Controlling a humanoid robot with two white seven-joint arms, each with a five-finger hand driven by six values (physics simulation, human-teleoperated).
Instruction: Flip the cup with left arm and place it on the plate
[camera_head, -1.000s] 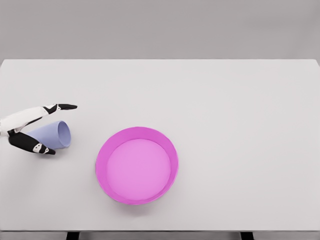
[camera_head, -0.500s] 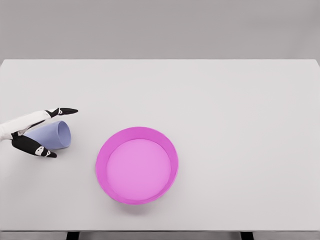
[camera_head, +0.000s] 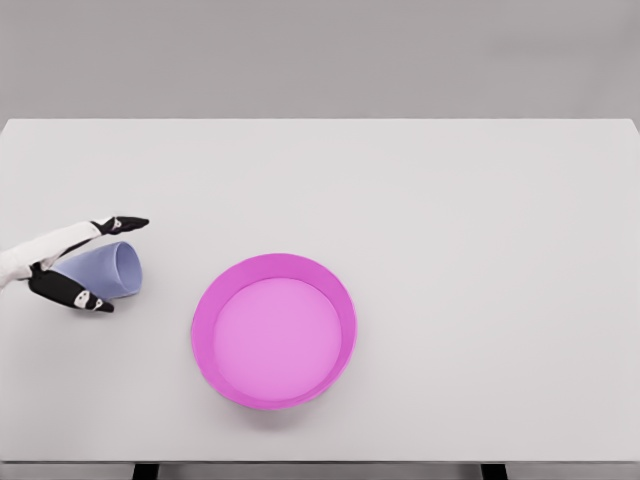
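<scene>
plate (camera_head: 274, 331) pink, right of hand, nearer camera | left hand (camera_head: 62, 262) fingers straddle cup (camera_head: 103, 269), not clamped, spread either side | cup on its side on bench (camera_head: 450, 220), mouth facing away from palm | step: close on cup; tip: squeeze mid-body evenly before rotating upright | right hand unseen

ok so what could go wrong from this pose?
1. The cup lies on its side, so it may roll away if the left hand nudges it while closing.
2. Fingers straddle the cup near its base end; a loose grasp there could slip during the flip.
3. The plate has a raised rim close to the cup's open end; a low carry could clip it.
</scene>
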